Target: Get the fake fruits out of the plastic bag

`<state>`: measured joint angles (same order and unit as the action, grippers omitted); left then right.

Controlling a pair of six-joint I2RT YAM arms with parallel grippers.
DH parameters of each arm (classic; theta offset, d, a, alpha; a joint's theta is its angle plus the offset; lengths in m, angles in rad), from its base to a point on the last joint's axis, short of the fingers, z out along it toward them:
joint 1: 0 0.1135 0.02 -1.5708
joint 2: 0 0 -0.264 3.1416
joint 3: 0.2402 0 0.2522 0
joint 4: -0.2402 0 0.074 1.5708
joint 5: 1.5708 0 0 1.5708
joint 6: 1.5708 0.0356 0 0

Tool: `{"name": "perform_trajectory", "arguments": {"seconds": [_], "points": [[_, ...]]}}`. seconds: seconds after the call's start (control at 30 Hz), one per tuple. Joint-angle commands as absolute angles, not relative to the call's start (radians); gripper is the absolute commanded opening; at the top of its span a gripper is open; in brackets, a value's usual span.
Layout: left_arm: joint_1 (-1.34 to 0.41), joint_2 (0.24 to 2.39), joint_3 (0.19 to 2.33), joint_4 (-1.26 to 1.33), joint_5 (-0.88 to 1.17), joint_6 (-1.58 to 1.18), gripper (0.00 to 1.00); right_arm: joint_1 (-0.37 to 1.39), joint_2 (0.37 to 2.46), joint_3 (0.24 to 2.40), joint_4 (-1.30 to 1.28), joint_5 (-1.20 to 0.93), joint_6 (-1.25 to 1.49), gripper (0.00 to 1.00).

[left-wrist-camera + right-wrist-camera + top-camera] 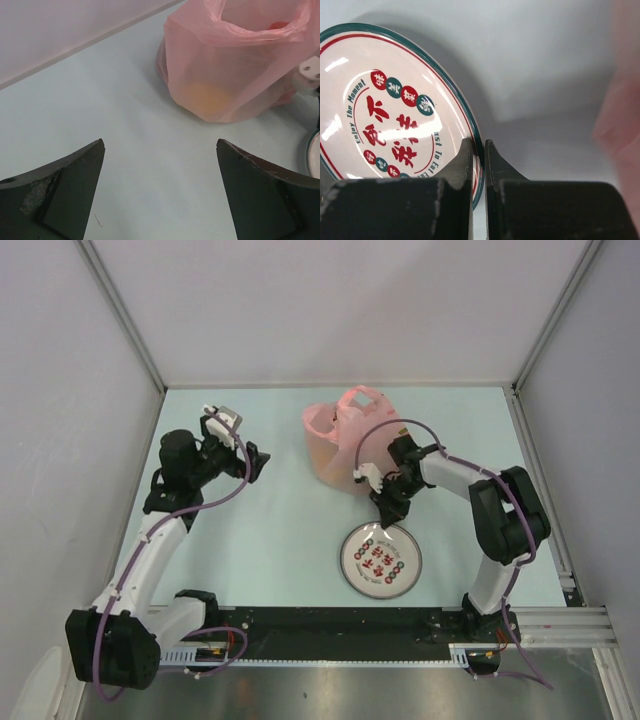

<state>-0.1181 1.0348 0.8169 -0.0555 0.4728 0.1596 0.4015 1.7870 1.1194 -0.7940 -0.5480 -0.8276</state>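
Observation:
The pink plastic bag (338, 440) stands upright at the back middle of the table, mouth open. In the left wrist view the bag (235, 65) shows a yellow-orange fruit (205, 97) through its wall and a red piece (278, 25) at its mouth. Any other fruits are hidden. My left gripper (258, 460) is open and empty, left of the bag, over bare table (160, 145). My right gripper (385, 523) is shut on the far rim of the white printed plate (380, 562), one finger on each side of the rim (478, 145).
The plate (385, 115) lies in front of the bag, near the right arm. The bag shows as a pink blur at the right of the right wrist view (620, 120). Grey walls enclose the table on three sides. A black rail (330, 625) runs along the near edge.

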Motion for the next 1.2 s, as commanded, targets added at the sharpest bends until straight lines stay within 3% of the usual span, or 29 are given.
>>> {"name": "perform_trajectory", "arguments": {"seconds": [0.0,0.1,0.13,0.17,0.2,0.33,0.47,0.63,0.8,1.17], "points": [[-0.124,0.994,0.807,-0.045,0.462,0.179,1.00,0.446,1.844,1.215,-0.482,-0.502,-0.605,0.00],[-0.126,0.993,0.801,-0.034,0.463,0.166,1.00,0.474,1.874,1.244,-0.472,-0.488,-0.589,0.00],[-0.124,0.996,0.796,-0.031,0.462,0.158,1.00,0.486,1.878,1.244,-0.472,-0.467,-0.581,0.06],[-0.124,0.999,0.796,-0.023,0.462,0.147,1.00,0.492,1.879,1.247,-0.471,-0.456,-0.572,0.20],[-0.126,0.999,0.798,-0.020,0.469,0.129,1.00,0.497,1.867,1.252,-0.479,-0.450,-0.536,0.50],[-0.124,1.012,0.842,-0.020,0.505,0.091,1.00,0.499,1.723,1.281,-0.573,-0.538,-0.503,0.74],[-0.126,1.058,0.899,0.029,0.534,0.014,1.00,0.500,1.521,1.290,-0.549,-0.565,-0.442,0.78],[-0.127,1.156,0.994,0.113,0.578,-0.214,1.00,0.505,1.355,1.292,-0.246,-0.453,-0.178,0.70],[-0.153,1.242,1.029,0.181,0.601,-0.480,1.00,0.555,1.390,1.313,-0.071,-0.269,-0.011,0.71],[-0.233,1.396,1.061,0.264,0.552,-0.771,1.00,0.609,1.532,1.459,-0.055,-0.014,0.035,0.71]]}}
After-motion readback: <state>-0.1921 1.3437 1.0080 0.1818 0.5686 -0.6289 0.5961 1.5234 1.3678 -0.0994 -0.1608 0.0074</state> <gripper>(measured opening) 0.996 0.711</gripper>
